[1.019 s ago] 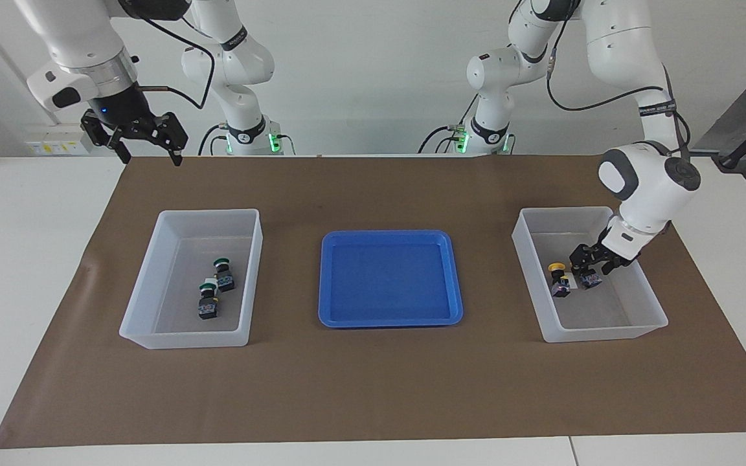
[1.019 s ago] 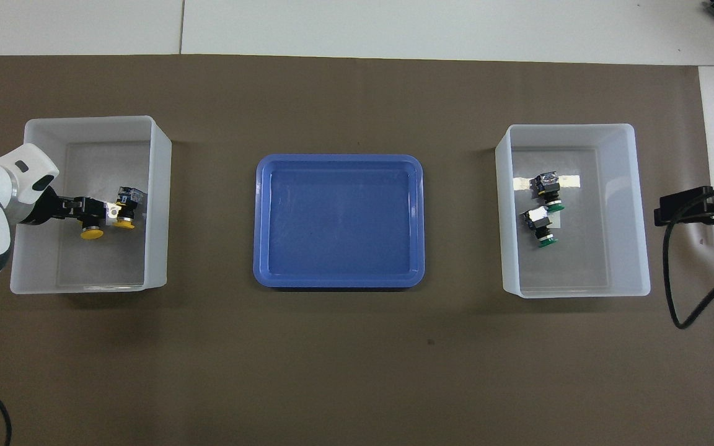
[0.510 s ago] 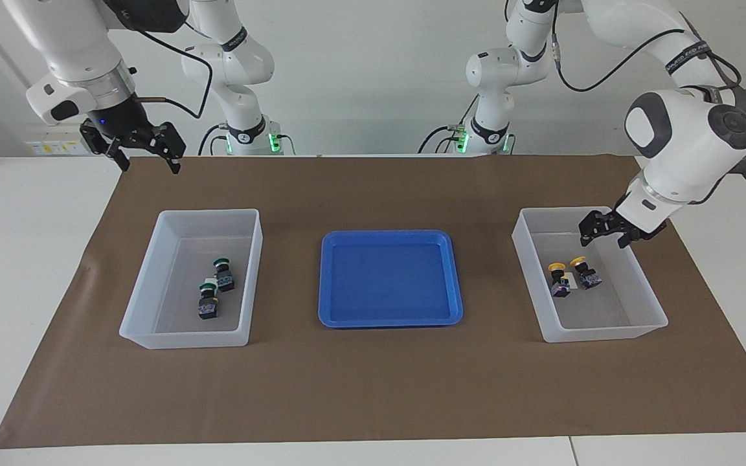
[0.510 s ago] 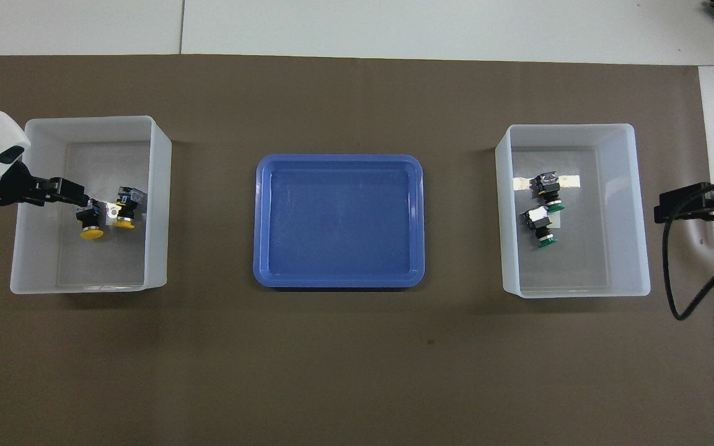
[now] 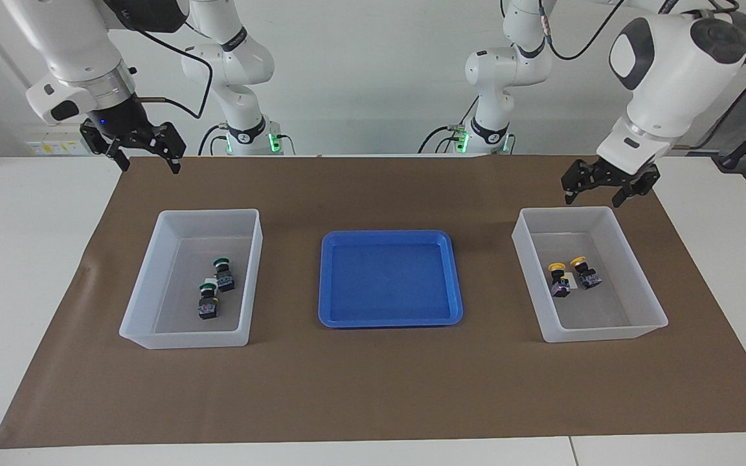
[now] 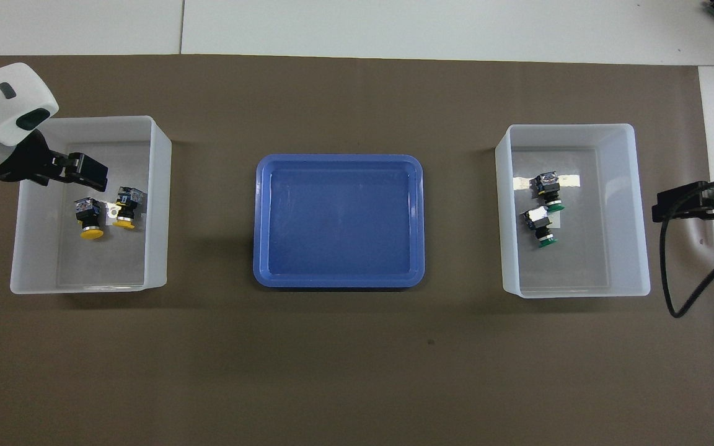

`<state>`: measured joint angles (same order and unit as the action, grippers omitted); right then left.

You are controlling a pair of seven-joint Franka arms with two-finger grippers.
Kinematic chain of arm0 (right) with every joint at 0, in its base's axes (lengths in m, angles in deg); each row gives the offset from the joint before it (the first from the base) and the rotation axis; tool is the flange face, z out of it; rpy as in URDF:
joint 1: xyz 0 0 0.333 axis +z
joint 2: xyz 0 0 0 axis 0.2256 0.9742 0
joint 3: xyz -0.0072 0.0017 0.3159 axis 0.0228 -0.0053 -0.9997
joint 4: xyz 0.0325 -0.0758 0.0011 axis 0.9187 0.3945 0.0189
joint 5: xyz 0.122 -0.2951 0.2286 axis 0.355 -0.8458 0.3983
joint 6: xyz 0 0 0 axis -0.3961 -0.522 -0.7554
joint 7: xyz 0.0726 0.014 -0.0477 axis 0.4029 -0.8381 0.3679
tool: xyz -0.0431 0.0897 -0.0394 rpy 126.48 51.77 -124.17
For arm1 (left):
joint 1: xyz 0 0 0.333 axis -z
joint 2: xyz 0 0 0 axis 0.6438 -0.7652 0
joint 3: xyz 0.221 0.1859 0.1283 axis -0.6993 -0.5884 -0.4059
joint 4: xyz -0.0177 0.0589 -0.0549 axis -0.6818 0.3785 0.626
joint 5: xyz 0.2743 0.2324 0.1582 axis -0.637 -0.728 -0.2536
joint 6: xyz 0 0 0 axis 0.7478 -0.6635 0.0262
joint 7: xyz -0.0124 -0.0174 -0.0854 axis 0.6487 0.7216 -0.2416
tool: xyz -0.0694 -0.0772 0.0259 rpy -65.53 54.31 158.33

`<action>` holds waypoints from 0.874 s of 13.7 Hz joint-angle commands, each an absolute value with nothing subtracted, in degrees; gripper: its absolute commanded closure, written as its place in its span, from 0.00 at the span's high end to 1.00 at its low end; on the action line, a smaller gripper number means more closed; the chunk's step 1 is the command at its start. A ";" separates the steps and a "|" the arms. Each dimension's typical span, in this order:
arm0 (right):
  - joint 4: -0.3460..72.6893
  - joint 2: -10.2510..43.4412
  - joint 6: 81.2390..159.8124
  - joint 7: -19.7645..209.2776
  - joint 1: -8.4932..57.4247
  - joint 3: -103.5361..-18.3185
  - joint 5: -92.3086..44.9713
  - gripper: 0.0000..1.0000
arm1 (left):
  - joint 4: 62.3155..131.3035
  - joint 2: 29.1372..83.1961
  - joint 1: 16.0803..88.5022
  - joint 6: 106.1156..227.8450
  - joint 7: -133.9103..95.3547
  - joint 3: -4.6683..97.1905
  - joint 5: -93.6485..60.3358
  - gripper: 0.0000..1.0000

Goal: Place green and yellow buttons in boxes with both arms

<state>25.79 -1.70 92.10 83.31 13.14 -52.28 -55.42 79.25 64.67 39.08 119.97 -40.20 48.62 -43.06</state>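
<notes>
Two yellow-capped buttons (image 5: pixel 557 279) (image 5: pixel 585 272) lie side by side in the clear box (image 5: pixel 606 333) at the left arm's end; they also show in the overhead view (image 6: pixel 89 217) (image 6: pixel 126 207). Two green-capped buttons (image 5: pixel 223 273) (image 5: pixel 208 301) lie in the clear box (image 5: pixel 182 336) at the right arm's end, and show in the overhead view too (image 6: pixel 548 189) (image 6: pixel 540 226). My left gripper (image 5: pixel 593 197) is open and empty, raised over its box's rim, and shows in the overhead view (image 6: pixel 87 173). My right gripper (image 5: pixel 151 167) is open and empty, waiting raised over the mat's corner (image 6: pixel 673 204).
An empty blue tray (image 5: pixel 390 278) sits mid-table between the two boxes, also in the overhead view (image 6: pixel 338 220). A brown mat (image 5: pixel 373 388) covers the table. A black cable (image 6: pixel 679 297) hangs off the right arm beside its box.
My left gripper has let go of a yellow button in the box and risen up out of it. The button lies beside the other one. The right gripper barely moved.
</notes>
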 commanded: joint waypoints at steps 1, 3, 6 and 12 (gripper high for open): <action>26.29 -2.09 92.58 84.56 12.78 -52.58 -55.14 1.00 | 80.51 68.68 39.46 116.59 -40.52 48.07 -44.08 1.00; 26.29 -2.09 92.58 84.47 12.69 -52.58 -55.14 1.00 | 80.42 69.22 39.28 116.66 -40.52 48.07 -43.99 1.00; 26.29 -2.09 92.49 84.56 12.95 -52.58 -55.14 1.00 | 80.42 69.22 39.81 116.58 -40.61 48.24 -43.90 1.00; 26.29 -2.09 92.49 84.56 13.13 -52.67 -55.14 1.00 | 80.42 69.22 41.31 117.28 -40.43 48.16 -43.64 1.00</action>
